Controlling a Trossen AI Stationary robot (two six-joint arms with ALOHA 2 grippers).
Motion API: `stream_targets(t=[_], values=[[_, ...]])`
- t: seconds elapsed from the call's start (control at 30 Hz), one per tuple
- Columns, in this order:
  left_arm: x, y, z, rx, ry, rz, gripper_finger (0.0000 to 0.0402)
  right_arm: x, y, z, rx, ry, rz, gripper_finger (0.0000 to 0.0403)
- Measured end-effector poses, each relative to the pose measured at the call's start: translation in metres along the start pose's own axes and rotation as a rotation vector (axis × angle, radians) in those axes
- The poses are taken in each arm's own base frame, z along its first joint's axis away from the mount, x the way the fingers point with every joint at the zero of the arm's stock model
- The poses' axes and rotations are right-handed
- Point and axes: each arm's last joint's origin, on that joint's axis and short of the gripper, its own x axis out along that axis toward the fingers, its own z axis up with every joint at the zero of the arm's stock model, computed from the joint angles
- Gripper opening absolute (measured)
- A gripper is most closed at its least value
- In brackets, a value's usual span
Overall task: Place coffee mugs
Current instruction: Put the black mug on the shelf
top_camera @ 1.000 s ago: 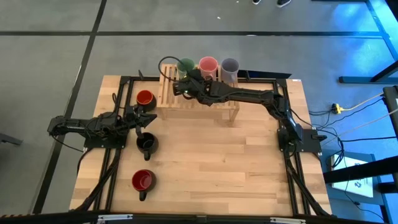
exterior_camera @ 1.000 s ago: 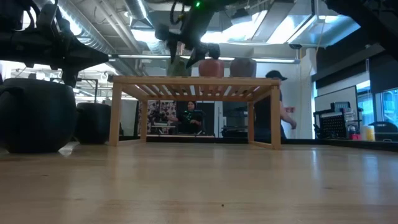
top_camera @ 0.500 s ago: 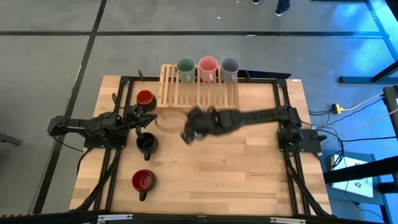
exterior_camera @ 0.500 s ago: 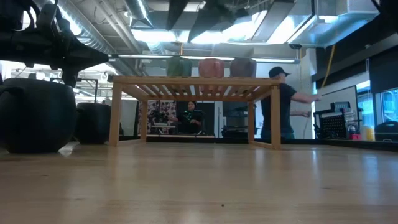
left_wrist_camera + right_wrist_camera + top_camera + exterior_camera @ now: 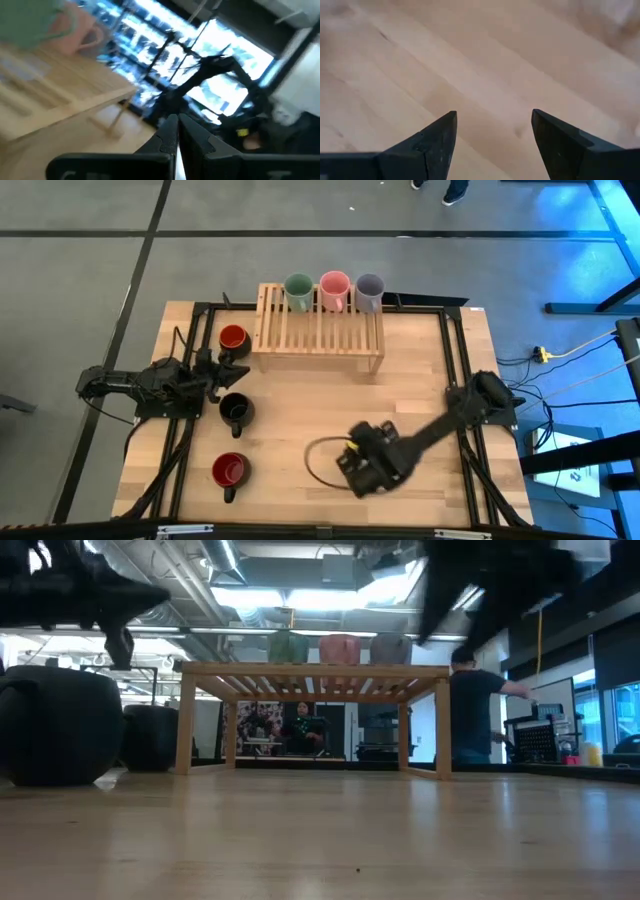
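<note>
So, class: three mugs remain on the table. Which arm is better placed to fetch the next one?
Probably the left: its end effector sits shut among the orange-red mug and black mug, while the right end effector, open and empty, hangs over bare table.

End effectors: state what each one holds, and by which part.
Nothing is held. The right end effector is open over bare table; the left end effector is shut on nothing, near the black mug.

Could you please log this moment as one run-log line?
rack: green, pink, lavender mugs | right gripper: open, empty, over table | left gripper: shut, near black mug
</note>
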Motion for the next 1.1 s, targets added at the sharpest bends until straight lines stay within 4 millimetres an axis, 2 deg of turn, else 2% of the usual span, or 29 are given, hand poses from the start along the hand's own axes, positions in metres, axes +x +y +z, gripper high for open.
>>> stream_targets(t=[0.1,0.2,0.37,0.5,0.63,0.83,0.97,1.1], values=[[0.0,-0.008,0.01,-0.009,-0.014,-0.057,0.0007,0.0,-0.011,-0.031,0.013,-0.013,-0.032,0.0244],[0.003,-0.02,0.028,-0.004,-0.008,-0.038,0.0007,-0.004,-0.02,-0.05,-0.024,-0.038,-0.058,0.0244],[0.019,-0.046,0.06,0.082,0.159,0.041,0.0007,-0.002,-0.029,-0.062,-0.087,-0.067,-0.084,0.0243],[0.035,-0.059,0.072,0.147,0.423,0.176,0.0007,-0.001,-0.033,-0.065,-0.115,-0.09,-0.105,0.0243],[0.049,-0.07,0.074,0.131,0.694,0.302,0.0007,-0.003,-0.037,-0.061,-0.16,-0.115,-0.104,0.0243],[0.064,-0.078,0.065,0.146,1.07,0.495,0.0007,-0.003,-0.048,-0.059,-0.201,-0.113,-0.117,0.0243],[0.074,-0.078,0.055,0.215,1.187,0.486,0.001,-0.001,-0.055,-0.059,-0.205,-0.105,-0.13,0.0243],[0.08,-0.072,0.05,0.226,1.254,0.494,0.0046,0.001,-0.056,-0.056,-0.195,-0.091,-0.137,0.0243]])
